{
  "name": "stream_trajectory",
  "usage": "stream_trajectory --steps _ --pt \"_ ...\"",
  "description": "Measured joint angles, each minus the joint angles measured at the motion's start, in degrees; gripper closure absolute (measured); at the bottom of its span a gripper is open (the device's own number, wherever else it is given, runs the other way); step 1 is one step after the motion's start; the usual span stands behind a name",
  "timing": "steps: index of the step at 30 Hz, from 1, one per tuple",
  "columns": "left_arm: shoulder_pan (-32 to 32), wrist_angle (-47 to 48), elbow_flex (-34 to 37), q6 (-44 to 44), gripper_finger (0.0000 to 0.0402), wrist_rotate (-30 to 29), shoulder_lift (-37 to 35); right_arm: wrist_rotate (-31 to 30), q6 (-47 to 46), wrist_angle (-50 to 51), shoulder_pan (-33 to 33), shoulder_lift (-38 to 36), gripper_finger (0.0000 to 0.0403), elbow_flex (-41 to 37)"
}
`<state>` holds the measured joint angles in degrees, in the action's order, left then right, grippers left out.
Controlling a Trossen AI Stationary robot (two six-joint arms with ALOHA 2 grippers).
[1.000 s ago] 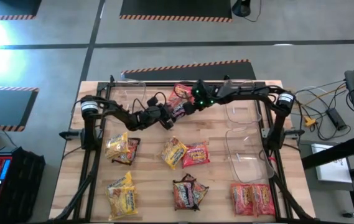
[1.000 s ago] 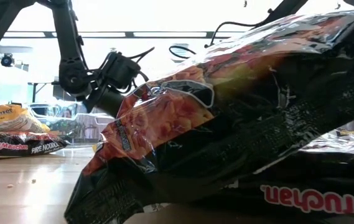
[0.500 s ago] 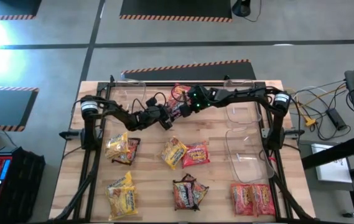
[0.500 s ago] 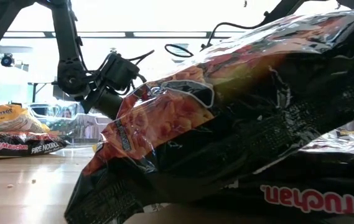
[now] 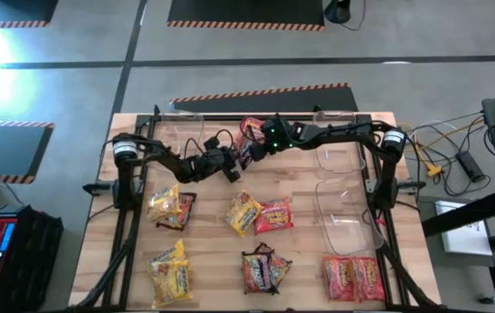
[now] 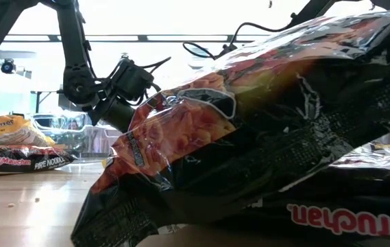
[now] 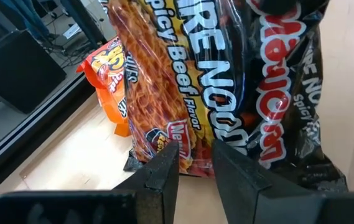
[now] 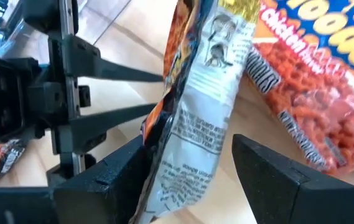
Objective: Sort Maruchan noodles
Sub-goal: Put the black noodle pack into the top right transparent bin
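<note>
dark crinkly packet [image 7: 251, 93] held up between our two grippers

we pinch its bottom edge with the left gripper [image 7: 192, 158], fingers squeezed nearly together on the plastic, near the far middle of the table [image 5: 212, 261]. the packet's long side runs straight away from that gripper. our right gripper [image 8: 192, 165] comes at it from the other side, fingers wide apart with the packet's thin edge between them, not squeezing yet. both are right at it.

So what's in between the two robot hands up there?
A dark Fire Noodle packet. The left gripper pinches one edge and the right gripper sits open around the other, seen in the high view and both wrist views.
</note>
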<state>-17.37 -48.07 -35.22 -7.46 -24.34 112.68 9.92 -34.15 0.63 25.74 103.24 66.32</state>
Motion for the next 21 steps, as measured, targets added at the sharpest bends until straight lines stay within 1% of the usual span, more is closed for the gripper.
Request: stream_trajectory --steps 3,5,8,15,21 --pt "0.00 -0.05 0.00 0.31 0.0320 0.24 0.00 -1.32 0.78 -0.16 0.00 -0.01 0.0179 0.00" --pt "0.00 -0.33 0.00 0.44 0.0320 1.55 0.00 -2.50 1.17 -0.27 0.00 0.00 0.0179 0.00" --pt "0.02 -0.32 0.00 0.63 0.0320 2.77 0.00 -2.72 1.60 -1.42 0.00 0.00 0.0179 0.00" --pt "0.02 -0.34 -0.58 0.68 0.0320 2.73 0.02 -3.12 2.11 -3.23 -0.29 0.00 0.0180 0.00" --pt "0.04 -0.40 -0.72 1.01 0.0320 2.67 0.02 -3.34 2.66 -3.09 -0.75 -0.01 0.0197 0.00"
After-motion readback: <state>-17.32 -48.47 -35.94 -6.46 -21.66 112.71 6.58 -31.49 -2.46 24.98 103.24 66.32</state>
